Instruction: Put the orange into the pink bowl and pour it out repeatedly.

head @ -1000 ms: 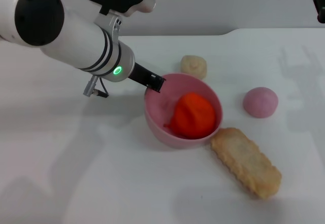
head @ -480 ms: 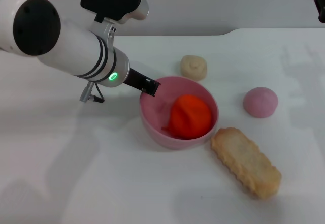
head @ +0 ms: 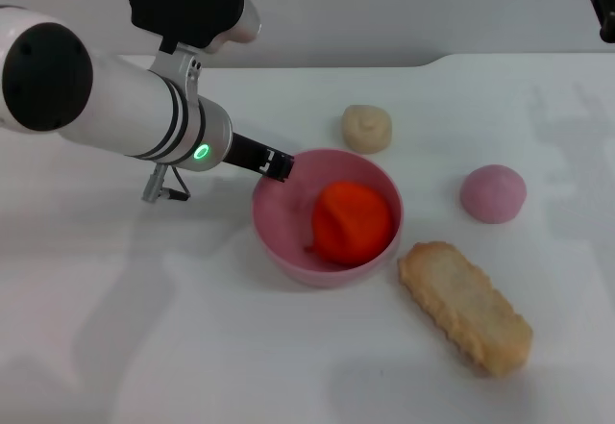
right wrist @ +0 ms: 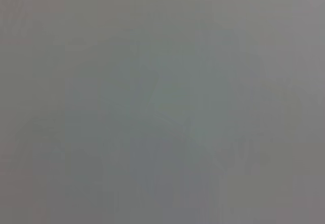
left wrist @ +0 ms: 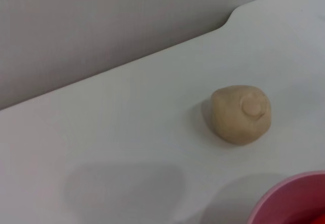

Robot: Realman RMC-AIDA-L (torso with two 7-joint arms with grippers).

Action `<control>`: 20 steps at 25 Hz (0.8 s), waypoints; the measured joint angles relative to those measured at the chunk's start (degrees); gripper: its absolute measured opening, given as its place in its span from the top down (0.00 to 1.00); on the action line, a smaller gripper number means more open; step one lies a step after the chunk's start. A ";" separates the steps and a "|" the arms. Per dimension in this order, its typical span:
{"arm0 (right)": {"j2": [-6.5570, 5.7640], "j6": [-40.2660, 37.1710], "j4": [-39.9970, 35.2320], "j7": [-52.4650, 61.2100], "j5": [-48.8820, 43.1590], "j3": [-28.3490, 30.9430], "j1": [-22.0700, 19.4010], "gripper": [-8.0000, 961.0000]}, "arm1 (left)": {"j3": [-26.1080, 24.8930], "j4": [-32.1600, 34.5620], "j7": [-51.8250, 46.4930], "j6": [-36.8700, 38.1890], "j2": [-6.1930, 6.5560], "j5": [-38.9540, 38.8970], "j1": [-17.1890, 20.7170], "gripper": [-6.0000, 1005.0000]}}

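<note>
The orange (head: 351, 220) lies inside the pink bowl (head: 283, 246), which sits about level on the white table, middle of the head view. My left gripper (head: 278, 164) reaches in from the left and is shut on the bowl's far-left rim. The left wrist view shows only a part of the bowl's rim (left wrist: 289, 198) at its corner. My right arm (head: 603, 3) is parked high at the far right edge, away from everything.
A small cream bun (head: 367, 127) lies just behind the bowl; it also shows in the left wrist view (left wrist: 240, 113). A mauve-pink ball (head: 492, 193) lies to the right. A long tan biscuit-shaped toy (head: 464, 306) lies at the bowl's front right. The right wrist view shows only plain grey.
My left gripper has drawn back to the left, and the bowl has moved left with it and levelled out. The orange stayed inside the bowl.
</note>
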 joint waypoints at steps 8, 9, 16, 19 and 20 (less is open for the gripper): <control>-0.04 -0.02 -0.16 1.53 -0.11 -0.36 0.09 0.34 | -0.65 1.45 0.05 7.33 0.30 2.62 1.48 0.65; -0.08 0.17 -0.28 2.17 -0.25 -0.37 0.11 0.34 | -0.80 2.46 0.08 9.50 0.32 4.36 2.19 0.61; 0.16 -1.77 0.26 4.40 -0.12 -0.64 -0.02 0.18 | 1.25 9.88 0.14 40.86 0.25 17.85 13.47 0.32; 0.14 -2.10 1.25 6.51 -0.09 -0.86 0.13 0.15 | 1.73 9.64 0.14 47.25 0.26 18.53 15.36 0.18; 0.15 -2.11 1.66 7.20 -0.10 -0.90 0.15 0.14 | 1.80 7.04 -0.15 56.67 0.18 18.53 17.35 0.18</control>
